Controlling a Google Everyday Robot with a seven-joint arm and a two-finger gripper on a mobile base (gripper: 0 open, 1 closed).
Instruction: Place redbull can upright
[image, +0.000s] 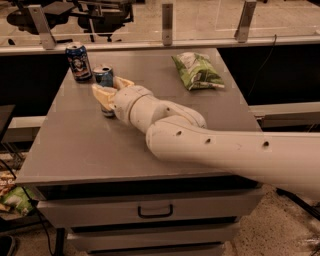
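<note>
The redbull can, slim, silver and blue with a silver top, stands upright on the grey table near its back left. My gripper reaches in from the right. Its tan fingers sit on either side of the can's lower body and hide that part. The can's base looks to be at the table surface. The white arm stretches across the table's right front.
A wider dark-blue can with a white figure stands just behind and left of the redbull can. A green chip bag lies at the back right. A glass rail runs behind the table and drawers sit below its front edge.
</note>
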